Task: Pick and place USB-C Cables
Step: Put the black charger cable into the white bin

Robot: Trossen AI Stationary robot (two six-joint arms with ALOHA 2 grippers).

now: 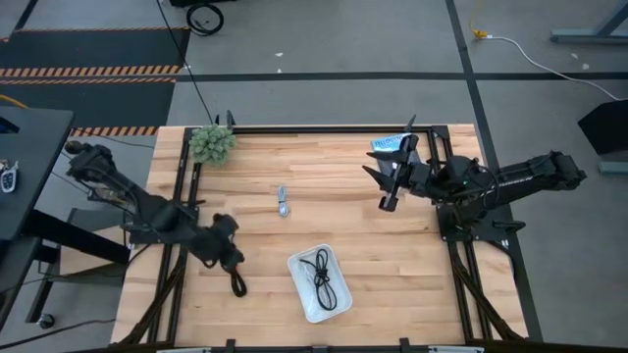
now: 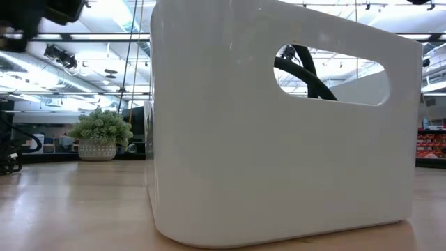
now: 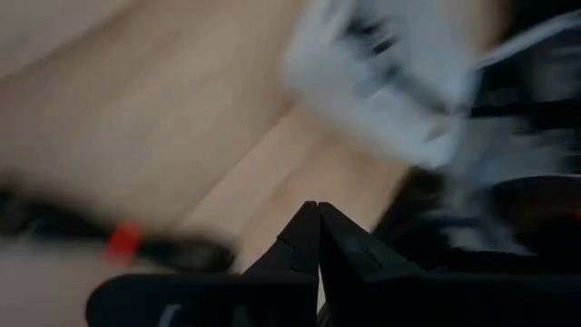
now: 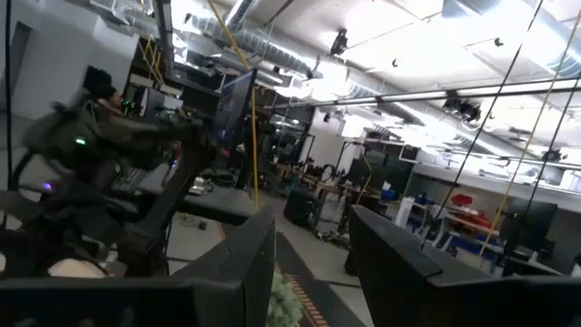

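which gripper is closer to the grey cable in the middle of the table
Left, narrowly. The left gripper sits toward the table's front-left of the grey cable. The right gripper is off to its right, raised and open.

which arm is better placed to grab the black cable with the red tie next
Left. The left gripper hangs low right beside the black cable with the red tie, near the white tray. The right gripper is raised, open, across the table by the blue-and-black packet.
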